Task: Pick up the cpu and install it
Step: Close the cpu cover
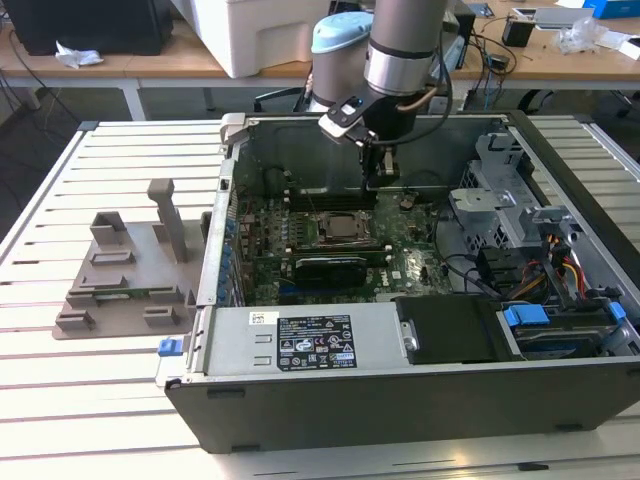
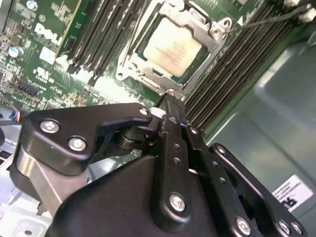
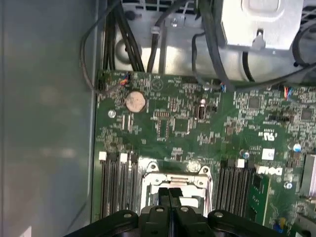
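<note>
The cpu (image 1: pixel 343 228) lies flat in the metal-framed socket (image 1: pixel 345 243) on the green motherboard inside the open computer case (image 1: pixel 400 400). In the second wrist view its silvery top (image 2: pixel 170 47) shows inside the socket frame (image 2: pixel 212 37). My gripper (image 1: pixel 378 176) hangs inside the case just above the socket's far edge, apart from the chip. Its two black fingers (image 3: pixel 163 196) are pressed together with nothing between them, in both wrist views. The fingertip pair (image 2: pixel 170 101) points down at the socket's rim (image 3: pixel 173 177).
A grey plastic tray (image 1: pixel 125 285) with upright posts stands on the slatted table at the exterior view's left. Memory slots (image 3: pixel 116 185) flank the socket. A coin battery (image 3: pixel 135 101), cables (image 3: pixel 123 39), a drive cage (image 1: pixel 500 190) and the power supply (image 1: pixel 320 340) crowd the case.
</note>
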You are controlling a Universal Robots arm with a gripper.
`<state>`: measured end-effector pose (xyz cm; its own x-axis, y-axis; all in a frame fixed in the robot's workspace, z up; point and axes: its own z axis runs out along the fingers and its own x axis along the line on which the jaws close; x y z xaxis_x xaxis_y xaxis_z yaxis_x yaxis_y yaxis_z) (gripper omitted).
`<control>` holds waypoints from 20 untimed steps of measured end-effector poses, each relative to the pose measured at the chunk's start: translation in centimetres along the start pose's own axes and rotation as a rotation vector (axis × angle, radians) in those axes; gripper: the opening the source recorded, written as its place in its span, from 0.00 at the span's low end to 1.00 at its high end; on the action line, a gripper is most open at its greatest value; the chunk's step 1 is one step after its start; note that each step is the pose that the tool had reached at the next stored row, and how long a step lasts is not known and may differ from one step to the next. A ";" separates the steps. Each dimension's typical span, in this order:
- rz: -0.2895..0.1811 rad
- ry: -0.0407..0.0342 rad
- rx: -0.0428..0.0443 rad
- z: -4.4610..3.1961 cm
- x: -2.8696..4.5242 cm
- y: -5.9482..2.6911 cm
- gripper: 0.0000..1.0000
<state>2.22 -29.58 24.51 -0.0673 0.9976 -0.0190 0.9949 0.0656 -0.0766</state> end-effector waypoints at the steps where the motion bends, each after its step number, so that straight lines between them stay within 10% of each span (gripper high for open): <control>1: 0.000 0.0002 -0.0001 0.50 0.04 -0.32 0.11; 13: 0.000 0.0000 0.0000 3.80 0.49 -6.12 0.11; 20: 0.000 0.0001 0.0000 4.25 0.54 -6.65 0.11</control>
<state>-4.75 -29.58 20.78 -0.0674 0.9975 -0.0190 0.9949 0.0657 -0.0766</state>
